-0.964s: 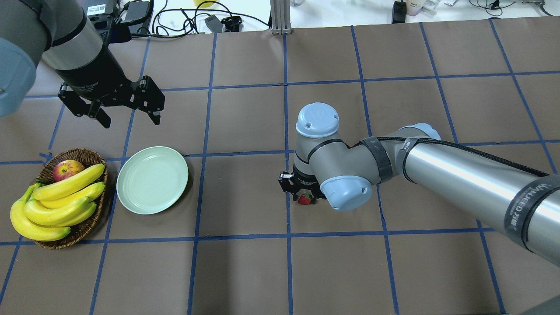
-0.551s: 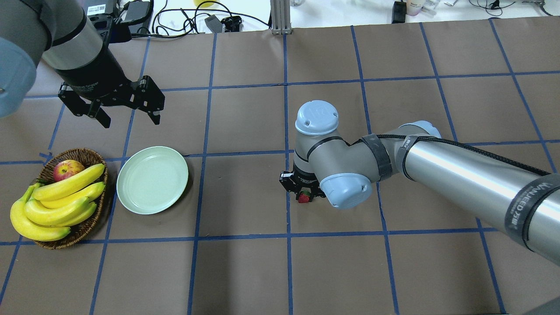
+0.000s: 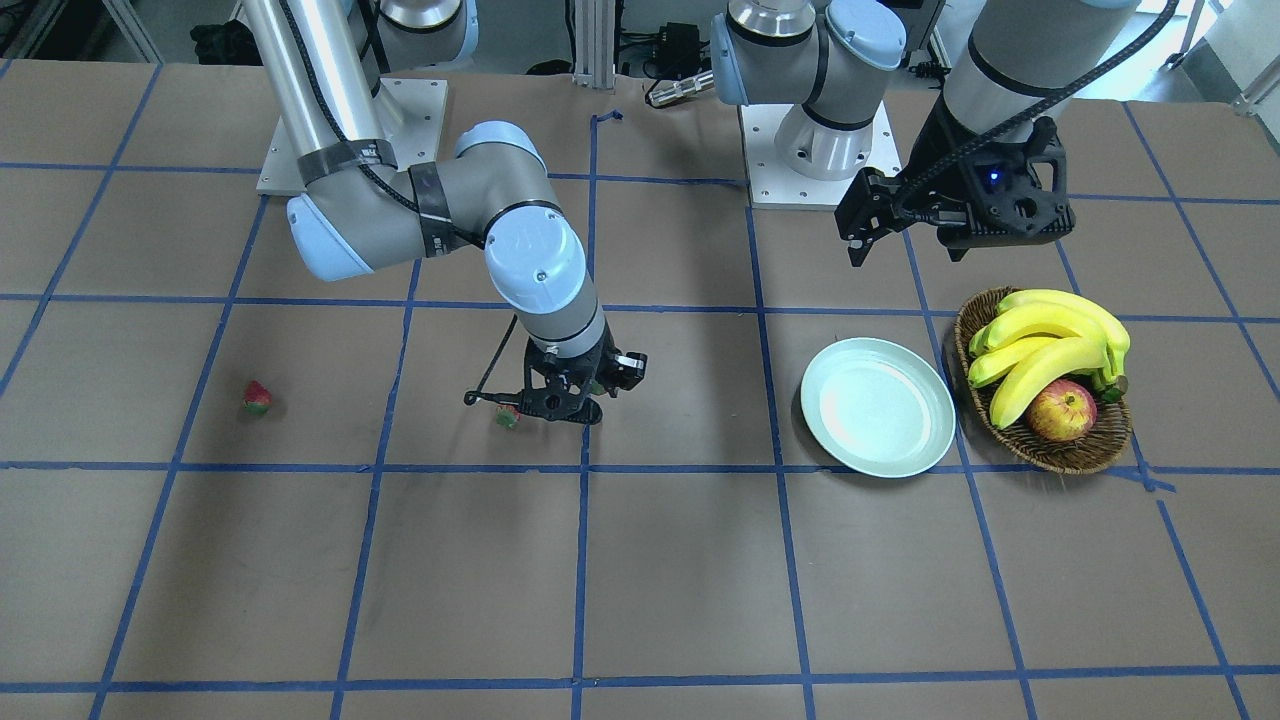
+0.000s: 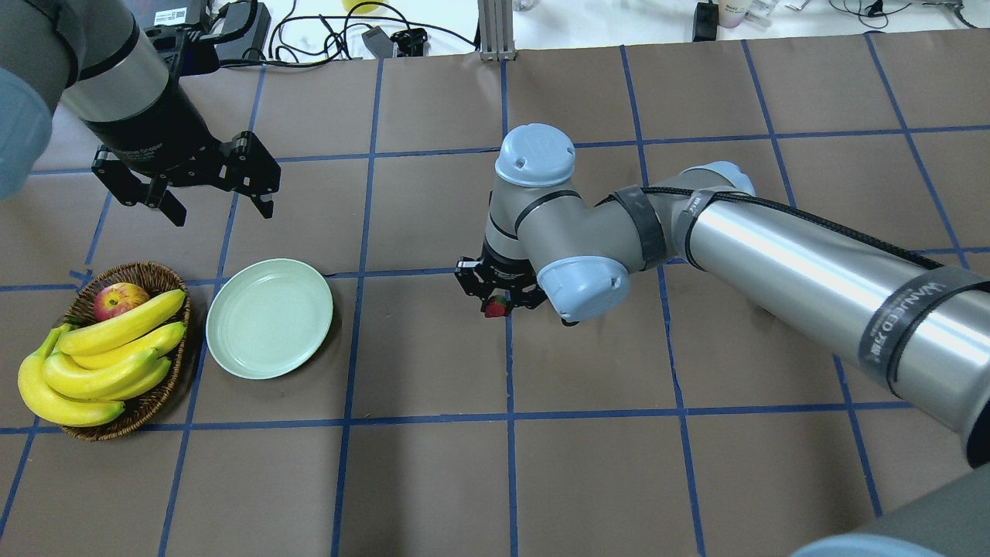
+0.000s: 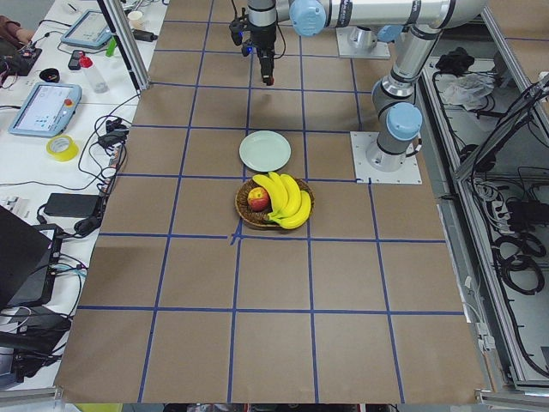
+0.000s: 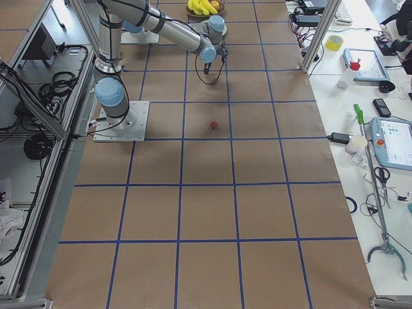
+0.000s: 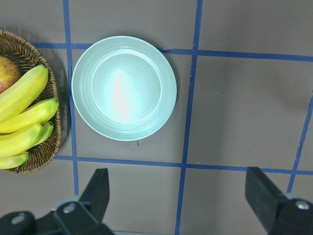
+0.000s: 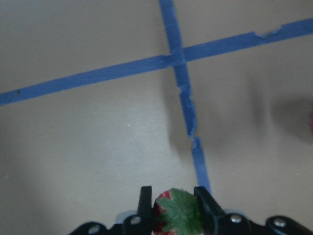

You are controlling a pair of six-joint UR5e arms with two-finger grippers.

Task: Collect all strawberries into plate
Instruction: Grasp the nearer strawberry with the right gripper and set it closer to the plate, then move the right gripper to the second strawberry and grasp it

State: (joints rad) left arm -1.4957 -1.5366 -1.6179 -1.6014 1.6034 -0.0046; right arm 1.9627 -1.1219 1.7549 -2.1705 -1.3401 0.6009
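Right wrist-mounted: strawberry (image 8: pixel 177 216) in right claw (image 8: pixel 173 197)

We see the basket (image 4: pixel 147 268) at the robot's left end of the bench (image 4: pixel 433 480), with the bananas (image 4: pixel 116 329) and the apple (image 4: pixel 120 299) in it. The plate (image 4: pixel 269 318) lies just beside the basket, toward the middle. The left tool (image 4: pixel 222 210) hangs over the bench near the plate. The right tool (image 4: pixel 495 303) is near the middle of the bench, well apart from the plate, with one strawberry (image 8: pixel 176 215) between its fingers. A second strawberry (image 3: pixel 508 416) lies just to its right, and a third strawberry (image 3: pixel 257 397) lies farther right.
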